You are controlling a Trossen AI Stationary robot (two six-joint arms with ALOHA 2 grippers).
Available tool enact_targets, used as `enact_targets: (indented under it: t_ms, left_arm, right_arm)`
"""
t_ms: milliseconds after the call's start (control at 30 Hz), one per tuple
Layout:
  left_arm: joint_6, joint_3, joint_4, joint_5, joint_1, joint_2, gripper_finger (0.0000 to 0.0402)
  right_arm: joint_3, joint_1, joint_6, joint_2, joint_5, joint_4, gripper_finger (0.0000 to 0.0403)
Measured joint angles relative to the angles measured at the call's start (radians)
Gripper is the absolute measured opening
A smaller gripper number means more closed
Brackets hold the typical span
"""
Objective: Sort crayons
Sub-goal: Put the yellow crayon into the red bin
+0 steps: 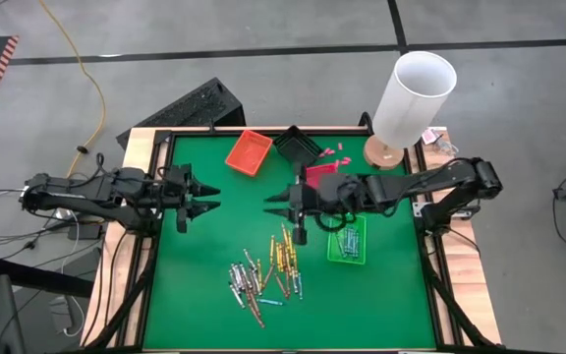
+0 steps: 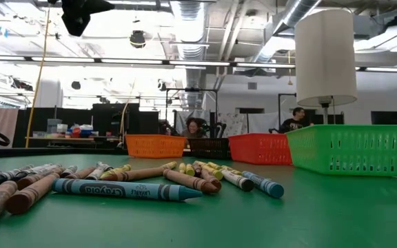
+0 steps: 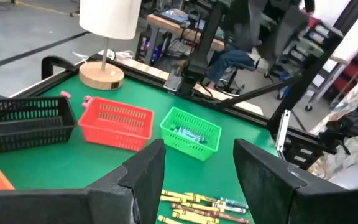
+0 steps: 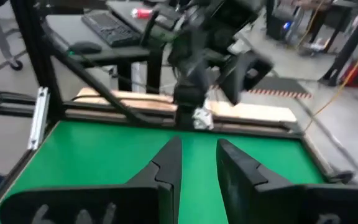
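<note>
Several crayons (image 1: pixel 263 275) lie in a loose heap on the green mat, toward the near edge; in the low view a light blue one (image 2: pixel 126 189) lies in front. More crayons lie in the green tray (image 1: pixel 347 239). My left gripper (image 1: pixel 212 196) hangs above the mat's left part, level, open, with nothing between its fingers (image 3: pixel 199 149). My right gripper (image 1: pixel 269 205) hangs above the mat's middle, beyond the heap, pointing toward the left arm. It is open and holds nothing (image 4: pixel 199 146).
An orange tray (image 1: pixel 249 152), a black tray (image 1: pixel 296 146) and a red tray (image 1: pixel 314 173) stand along the far edge, the red one partly under my right arm. A white lamp (image 1: pixel 411 98) stands at the far right corner. Pink bits (image 1: pixel 334 151) lie near it.
</note>
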State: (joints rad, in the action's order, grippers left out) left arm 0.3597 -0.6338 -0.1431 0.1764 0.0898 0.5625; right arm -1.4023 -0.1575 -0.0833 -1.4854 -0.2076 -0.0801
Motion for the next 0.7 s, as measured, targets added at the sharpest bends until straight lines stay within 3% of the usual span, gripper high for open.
enact_targets:
  t_ms: [200, 333, 533, 700]
  left_arm:
    - [-0.008, 0.0, 0.015, 0.117, 0.0, 0.0, 0.018]
    - [-0.034, 0.0, -0.005, 0.173, 0.0, -0.011, 0.018]
    - [-0.121, -0.008, 0.015, 0.228, 0.0, -0.056, 0.018]
    - [-0.133, -0.01, 0.016, 0.228, 0.0, -0.094, 0.018]
  right_arm:
    - [0.0, 0.047, -0.153, 0.135, 0.003, -0.127, 0.0095]
    - [0.0, 0.122, -0.254, 0.242, 0.085, -0.259, 0.0095]
    - [0.002, 0.255, -0.082, 0.407, 0.238, -0.378, 0.0095]
    - [0.089, 0.266, -0.015, 0.482, 0.249, -0.368, 0.0095]
